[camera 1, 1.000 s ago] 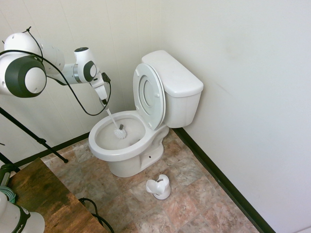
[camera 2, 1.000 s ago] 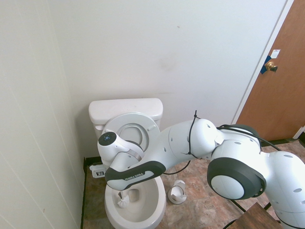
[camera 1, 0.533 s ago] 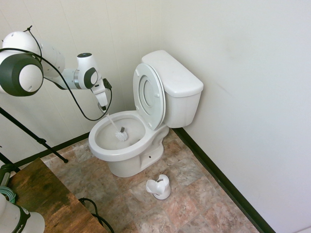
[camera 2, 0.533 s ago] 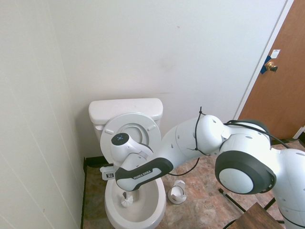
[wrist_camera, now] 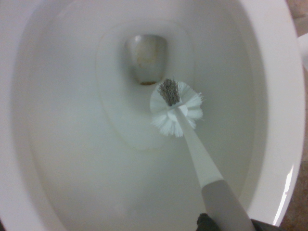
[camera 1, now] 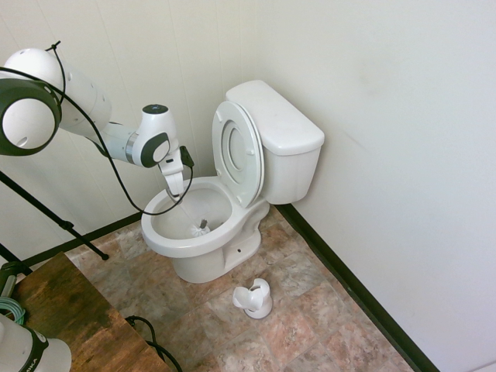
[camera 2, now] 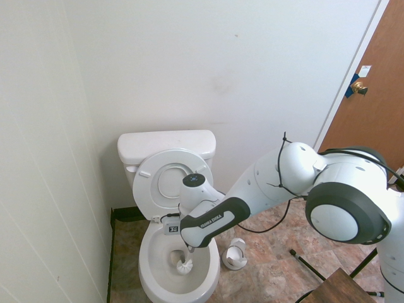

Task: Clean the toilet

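Note:
The white toilet (camera 1: 283,132) stands in the corner with seat and lid raised against the tank. My gripper (camera 1: 177,191) hangs over the left rim of the bowl (camera 1: 164,242), shut on the handle of a white toilet brush (camera 1: 200,229). The handle slants down into the bowl and the bristle head rests on the inner wall. In the second exterior view the gripper (camera 2: 188,246) is low over the bowl (camera 2: 146,273) with the brush head (camera 2: 183,266) near the bottom. The wrist view shows the brush head (wrist_camera: 175,108) just beside the drain opening (wrist_camera: 147,65).
A small white brush holder (camera 1: 254,298) sits on the tiled floor in front of the toilet, also seen as the holder (camera 2: 235,254) beside the bowl. Walls close in behind and beside the tank. A wooden table corner (camera 1: 70,318) is nearby; a brown door (camera 2: 372,107) stands at the right.
My arm has swung lower and further over the bowl. The brush head has moved a little sideways inside the bowl, still held.

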Controlling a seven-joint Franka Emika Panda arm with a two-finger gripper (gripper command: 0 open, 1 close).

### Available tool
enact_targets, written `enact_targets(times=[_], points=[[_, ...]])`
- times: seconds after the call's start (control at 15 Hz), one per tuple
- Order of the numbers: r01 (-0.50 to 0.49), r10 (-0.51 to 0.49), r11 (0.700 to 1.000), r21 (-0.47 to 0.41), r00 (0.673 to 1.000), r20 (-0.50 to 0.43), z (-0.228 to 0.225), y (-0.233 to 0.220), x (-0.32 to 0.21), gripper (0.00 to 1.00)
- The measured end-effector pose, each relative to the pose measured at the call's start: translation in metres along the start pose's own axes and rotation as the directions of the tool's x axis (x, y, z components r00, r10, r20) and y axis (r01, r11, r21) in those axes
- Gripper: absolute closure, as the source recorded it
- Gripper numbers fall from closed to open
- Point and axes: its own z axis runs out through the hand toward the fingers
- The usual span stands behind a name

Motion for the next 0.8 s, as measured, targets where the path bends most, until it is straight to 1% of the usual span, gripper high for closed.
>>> enact_targets(times=[0.2,0.47,0.67,0.8], points=[[-0.046,0.046,0.999,0.008,0.999,0.002,-0.001,-0.006,0.037,1.00],[-0.093,0.092,0.995,0.028,0.996,0.009,0.015,-0.048,0.061,1.00],[-0.103,0.103,0.992,0.069,0.995,0.009,0.025,-0.086,0.065,1.00],[-0.104,0.104,0.990,0.099,0.995,0.003,0.028,-0.108,0.056,1.00]])
